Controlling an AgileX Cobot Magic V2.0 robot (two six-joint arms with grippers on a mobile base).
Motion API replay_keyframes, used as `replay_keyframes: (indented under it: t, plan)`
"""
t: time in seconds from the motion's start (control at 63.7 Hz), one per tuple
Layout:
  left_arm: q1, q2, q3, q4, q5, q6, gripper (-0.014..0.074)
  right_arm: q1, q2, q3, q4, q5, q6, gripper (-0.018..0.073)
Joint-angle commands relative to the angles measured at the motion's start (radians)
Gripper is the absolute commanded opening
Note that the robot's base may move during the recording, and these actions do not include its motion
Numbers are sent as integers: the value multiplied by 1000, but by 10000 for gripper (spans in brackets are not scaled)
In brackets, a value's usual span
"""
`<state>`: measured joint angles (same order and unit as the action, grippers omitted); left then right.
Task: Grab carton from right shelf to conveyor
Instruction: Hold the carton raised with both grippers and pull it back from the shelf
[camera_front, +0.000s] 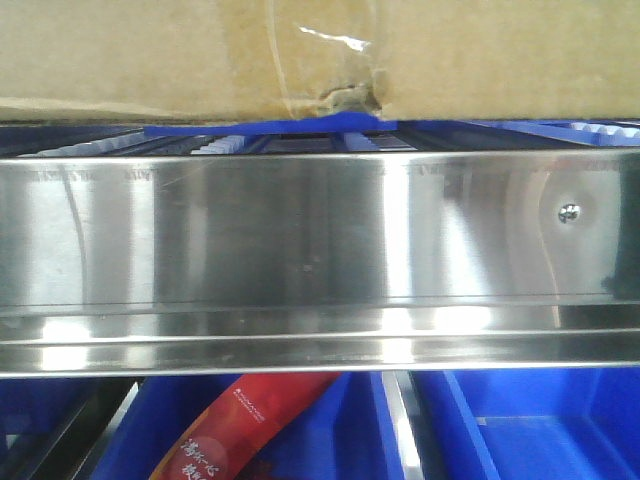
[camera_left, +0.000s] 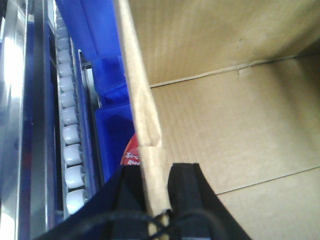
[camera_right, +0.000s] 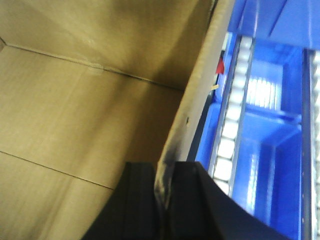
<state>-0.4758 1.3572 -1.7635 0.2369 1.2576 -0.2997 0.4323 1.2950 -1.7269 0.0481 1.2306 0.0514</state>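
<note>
Both grip the carton (camera_front: 150, 50): left end effector (camera_left: 156, 180) and right end effector (camera_right: 164, 175) pinched narrowly onto its walls.

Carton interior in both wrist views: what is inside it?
Only bare cardboard shows inside the carton: floor flaps and walls. The left claw and right claw each pinch a side wall, one finger inside. The interior beyond both frames and under the claws is hidden.

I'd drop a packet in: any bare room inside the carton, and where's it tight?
The carton is bare inside, wall to wall. Tight at the rims: left gripper and right gripper each clamp a wall, with roller tracks and blue bins just outside.
</note>
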Motion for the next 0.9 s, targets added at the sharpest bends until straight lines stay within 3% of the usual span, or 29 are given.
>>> replay_keyframes:
  t: [0.0, 0.879]
  plan:
    - [-11, -14, -14, -27, -37, 5, -17, -3, -4, -6, 15, -65, -16, -67]
    - [-11, -14, -14, -27, -37, 5, -17, -3, -4, -6, 15, -72, -16, -67]
